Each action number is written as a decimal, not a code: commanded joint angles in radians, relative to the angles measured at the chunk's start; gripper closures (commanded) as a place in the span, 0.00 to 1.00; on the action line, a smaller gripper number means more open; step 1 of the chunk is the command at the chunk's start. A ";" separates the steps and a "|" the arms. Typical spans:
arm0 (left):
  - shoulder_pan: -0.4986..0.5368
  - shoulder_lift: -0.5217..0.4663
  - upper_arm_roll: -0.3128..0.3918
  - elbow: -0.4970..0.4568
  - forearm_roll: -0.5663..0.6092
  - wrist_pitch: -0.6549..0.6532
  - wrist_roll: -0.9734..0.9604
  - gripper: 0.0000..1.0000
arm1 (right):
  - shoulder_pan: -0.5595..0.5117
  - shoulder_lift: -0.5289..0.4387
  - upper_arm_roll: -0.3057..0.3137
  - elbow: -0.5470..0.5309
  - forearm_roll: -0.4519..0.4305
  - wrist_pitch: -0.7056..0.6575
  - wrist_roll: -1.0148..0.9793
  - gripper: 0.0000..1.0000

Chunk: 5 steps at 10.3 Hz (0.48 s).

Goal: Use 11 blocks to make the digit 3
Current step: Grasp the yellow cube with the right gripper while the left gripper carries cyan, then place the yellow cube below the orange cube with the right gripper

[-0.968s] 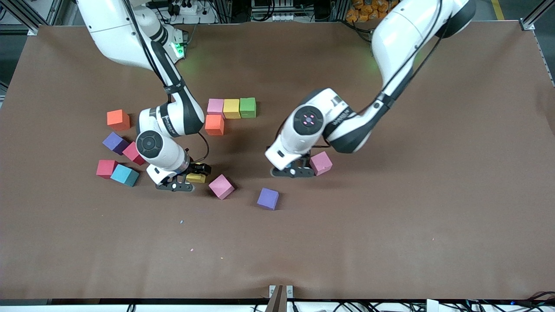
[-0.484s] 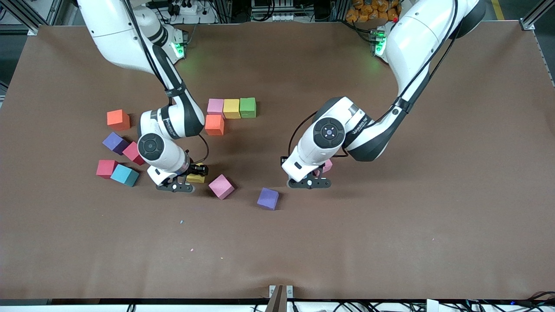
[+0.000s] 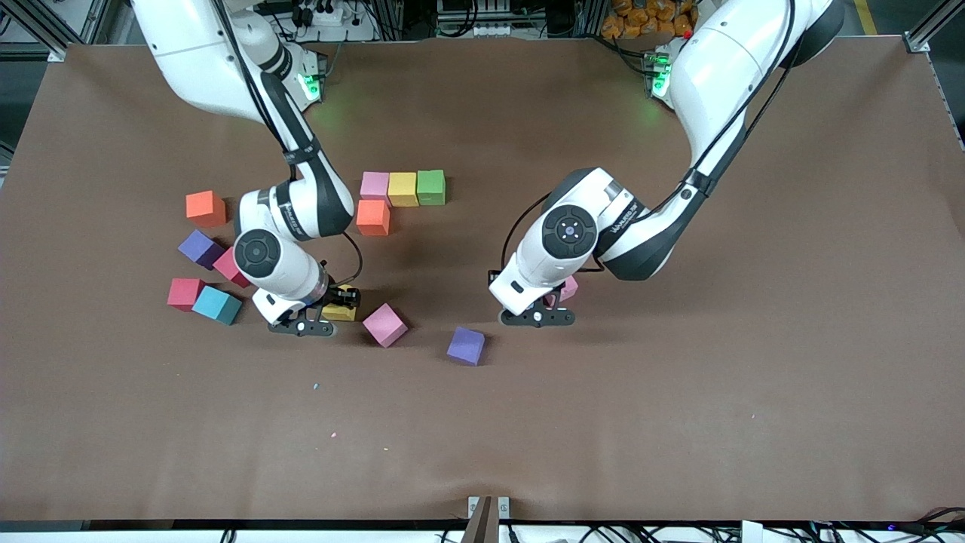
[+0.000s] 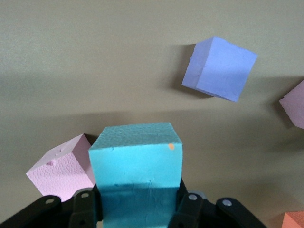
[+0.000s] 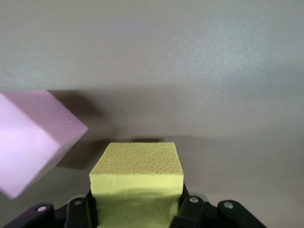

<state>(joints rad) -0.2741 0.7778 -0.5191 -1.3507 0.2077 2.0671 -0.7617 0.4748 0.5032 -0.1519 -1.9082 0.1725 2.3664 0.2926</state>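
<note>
Front view has us mid-pickup: right gripper [image 3: 338, 304] pinches a yellow block [image 5: 137, 173] beside a loose pink block [image 3: 385, 324], left gripper [image 3: 549, 302] clamps a blue block [image 4: 135, 161], and next, we judge, both carry theirs to the started row [image 3: 403, 188], farther from the camera.
</note>
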 commanded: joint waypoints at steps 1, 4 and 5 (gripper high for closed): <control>-0.002 -0.014 0.004 -0.010 -0.008 -0.015 0.013 1.00 | 0.021 -0.063 0.002 -0.057 0.012 -0.007 0.003 0.94; -0.002 -0.014 0.004 -0.010 -0.008 -0.013 0.015 1.00 | 0.056 -0.121 0.002 -0.162 0.013 0.040 0.019 0.94; -0.002 -0.012 0.004 -0.010 -0.010 -0.013 0.015 1.00 | 0.073 -0.136 0.002 -0.223 0.013 0.103 0.019 0.94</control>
<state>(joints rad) -0.2749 0.7779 -0.5191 -1.3527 0.2077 2.0656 -0.7617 0.5238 0.4359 -0.1502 -2.0108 0.1735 2.3968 0.3029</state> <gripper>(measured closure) 0.458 0.410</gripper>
